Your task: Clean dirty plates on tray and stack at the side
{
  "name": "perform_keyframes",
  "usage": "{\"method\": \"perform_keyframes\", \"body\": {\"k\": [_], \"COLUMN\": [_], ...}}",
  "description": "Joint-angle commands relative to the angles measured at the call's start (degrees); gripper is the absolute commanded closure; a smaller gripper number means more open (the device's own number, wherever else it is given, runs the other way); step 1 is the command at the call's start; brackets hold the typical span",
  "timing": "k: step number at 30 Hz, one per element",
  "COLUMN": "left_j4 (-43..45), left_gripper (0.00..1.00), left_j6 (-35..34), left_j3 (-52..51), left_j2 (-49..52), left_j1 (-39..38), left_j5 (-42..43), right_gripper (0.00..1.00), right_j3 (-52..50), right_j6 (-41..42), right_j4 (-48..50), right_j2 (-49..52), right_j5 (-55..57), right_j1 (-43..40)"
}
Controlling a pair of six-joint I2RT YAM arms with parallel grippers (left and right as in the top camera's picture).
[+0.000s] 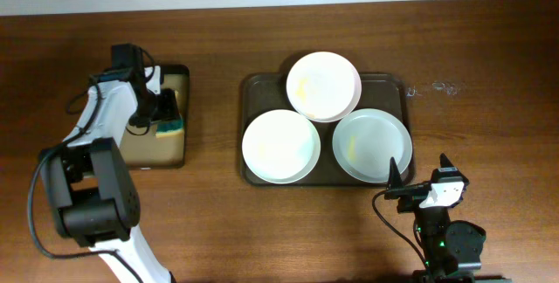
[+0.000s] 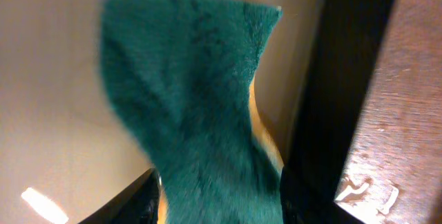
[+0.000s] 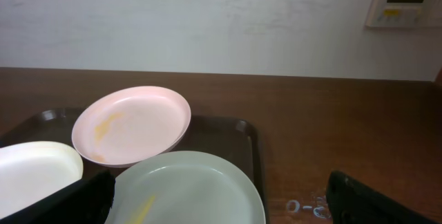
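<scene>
Three white dirty plates lie on the dark brown tray (image 1: pixel 258 91): the far one (image 1: pixel 323 86) has a yellowish smear and overlaps the front left one (image 1: pixel 279 146) and the front right one (image 1: pixel 372 145). My left gripper (image 1: pixel 162 111) is down in the small black tray and half open around a green and yellow sponge (image 1: pixel 173 127); in the left wrist view the sponge (image 2: pixel 200 113) fills the gap between the fingers (image 2: pixel 221 200). My right gripper (image 1: pixel 419 185) is open and empty, just in front of the front right plate (image 3: pixel 193 189). The far plate (image 3: pixel 135 124) shows behind it.
The small black tray with tan lining (image 1: pixel 153 148) stands at the left; its dark rim (image 2: pixel 338 79) is close by the sponge. Chalk marks (image 1: pixel 437 86) are on the wooden table right of the brown tray. A white wall runs behind the table.
</scene>
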Motion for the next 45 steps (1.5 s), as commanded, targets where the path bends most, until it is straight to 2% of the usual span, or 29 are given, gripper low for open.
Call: {"method": "perform_keyframes", "body": {"k": [1, 8, 10, 11, 12, 14, 17, 18, 19, 21, 22, 23, 24, 28, 29, 30, 31, 33, 34, 45], "left_j4": [0.98, 1.79, 1.68, 1.53, 1.31, 1.09, 1.11, 1.09, 1.09, 1.18, 1.46, 2.05, 2.73, 4.15, 4.13, 4.13, 4.13, 4.13, 4.04, -4.11], "left_gripper": [0.39, 0.38, 0.49, 0.6, 0.67, 0.68, 0.62, 0.91, 1.0, 1.0, 0.79, 0.26, 0.01, 0.0, 0.07, 0.27, 0.51, 0.91, 1.0, 1.0], "left_j6": [-0.42, -0.37, -0.37, -0.37, -0.37, -0.37, -0.35, -0.35, -0.35, -0.35, -0.35, -0.35, -0.33, -0.35, -0.35, -0.35, -0.35, -0.35, -0.35, -0.37], "left_j3": [0.94, 0.02, -0.07, -0.07, -0.07, -0.46, -1.7, -1.79, -1.79, -1.73, -1.73, -1.73, -1.73, -1.75, -1.75, -1.77, -1.77, -1.75, -1.6, 7.69], "left_j2": [2.12, 2.27, 2.34, 2.34, 2.34, 2.36, 2.36, 2.36, 2.36, 2.23, 2.23, 2.23, 2.23, 2.25, 2.25, 2.25, 2.25, 2.23, 2.19, -10.34], "left_j1": [-0.63, -0.63, -0.63, -0.63, -0.63, -0.63, -0.63, -0.63, -0.63, -0.63, -0.61, -0.52, -0.5, -0.52, -0.5, -0.5, -0.52, -0.52, -0.5, -0.5], "left_j5": [-0.83, -6.43, -6.8, -6.8, -6.78, -6.78, -6.8, -6.8, -6.8, -6.78, -6.8, -6.8, -6.8, -6.78, -6.8, -6.8, -6.78, -6.8, -6.78, -6.78], "right_gripper": [0.02, 0.02, 0.02, 0.02, 0.02, 0.02, 0.02, 0.02, 0.02, 0.02, 0.02, 0.02, 0.02, 0.02, 0.02, 0.02, 0.02, 0.02, 0.02, 0.02], "right_j3": [-0.31, -0.31, -0.31, -0.31, -0.31, -0.31, -0.31, -0.31, -0.31, -0.31, -0.31, -0.31, -0.31, -0.31, -0.31, -0.31, -0.31, -0.31, -0.31, -0.31], "right_j6": [-0.37, -0.37, -0.37, -0.37, -0.37, -0.37, -0.37, -0.37, -0.37, -0.37, -0.37, -0.37, -0.37, -0.37, -0.37, -0.37, -0.37, -0.37, -0.37, -0.37], "right_j4": [-0.35, -0.35, -0.35, -0.35, -0.35, -0.35, -0.35, -0.35, -0.35, -0.35, -0.35, -0.35, -0.35, -0.35, -0.35, -0.35, -0.35, -0.35, -0.35, -0.35], "right_j2": [-0.37, -0.37, -0.37, -0.37, -0.37, -0.37, -0.37, -0.37, -0.37, -0.37, -0.37, -0.37, -0.37, -0.37, -0.37, -0.37, -0.37, -0.37, -0.37, -0.37], "right_j5": [0.48, 0.48, 0.48, 0.48, 0.48, 0.48, 0.48, 0.48, 0.48, 0.48, 0.5, 0.48, 0.5, 0.48, 0.48, 0.5, 0.48, 0.48, 0.48, 0.48], "right_j1": [-0.35, -0.35, -0.35, -0.35, -0.35, -0.35, -0.35, -0.35, -0.35, -0.35, -0.35, -0.35, -0.35, -0.35, -0.35, -0.35, -0.35, -0.35, -0.35, -0.35]}}
